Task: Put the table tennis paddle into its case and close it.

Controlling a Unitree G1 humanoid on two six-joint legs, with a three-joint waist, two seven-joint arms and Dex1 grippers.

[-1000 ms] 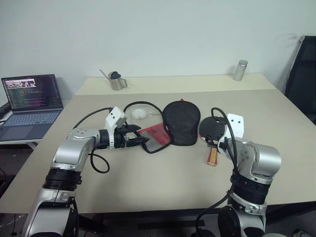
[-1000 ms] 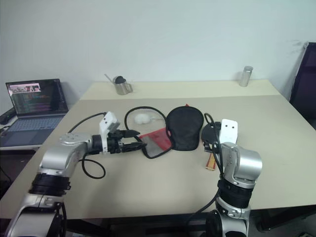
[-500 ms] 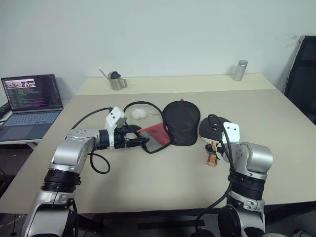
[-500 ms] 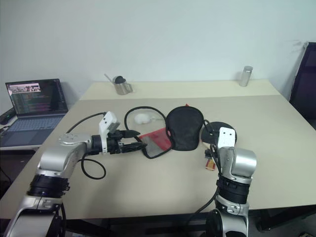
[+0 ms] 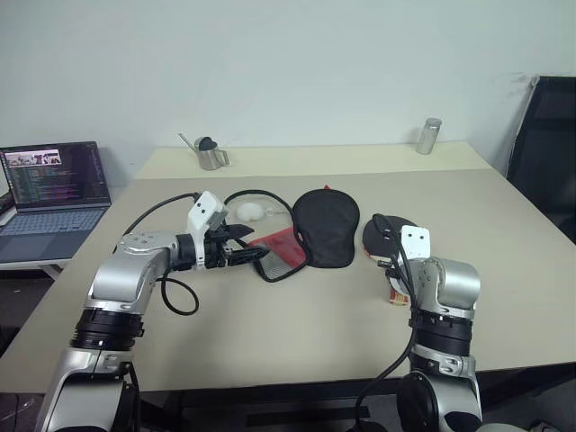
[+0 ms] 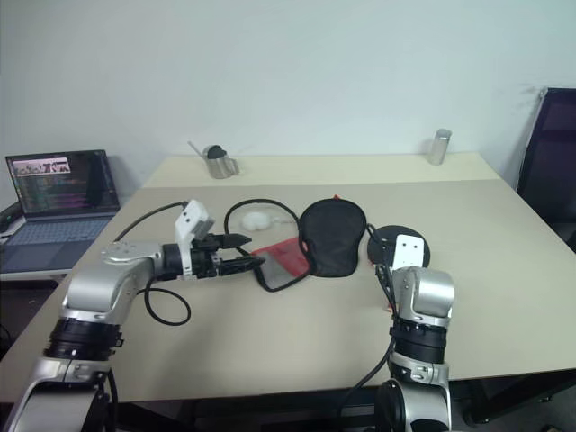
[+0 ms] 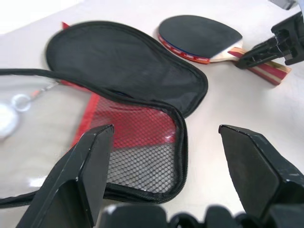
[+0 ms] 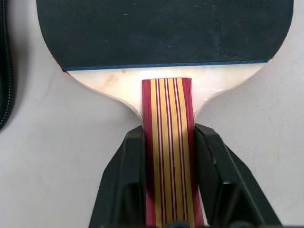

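The table tennis paddle (image 8: 166,33) lies flat on the table, right of the case, black face up. Its red and yellow striped handle (image 8: 168,142) points toward me. My right gripper (image 8: 168,135) is shut on the handle, one black finger pressed against each side. The case (image 5: 326,225) lies open in the middle of the table, with its black top (image 7: 123,61) spread flat and its red mesh part (image 7: 137,137) toward the left. My left gripper (image 7: 166,128) is open and hovers low over the mesh edge (image 5: 270,261), fingers wide apart, holding nothing.
A small white ball (image 5: 249,211) sits in the clear part of the case, inside its black zip rim. A metal jug (image 5: 211,151) and a metal cylinder (image 5: 429,135) stand at the far edge. A laptop (image 5: 49,193) is off to the left and a black chair (image 5: 544,153) to the right.
My right gripper has come down a little and closed on the paddle's handle. The left gripper has stayed put. The camera view has shifted slightly.
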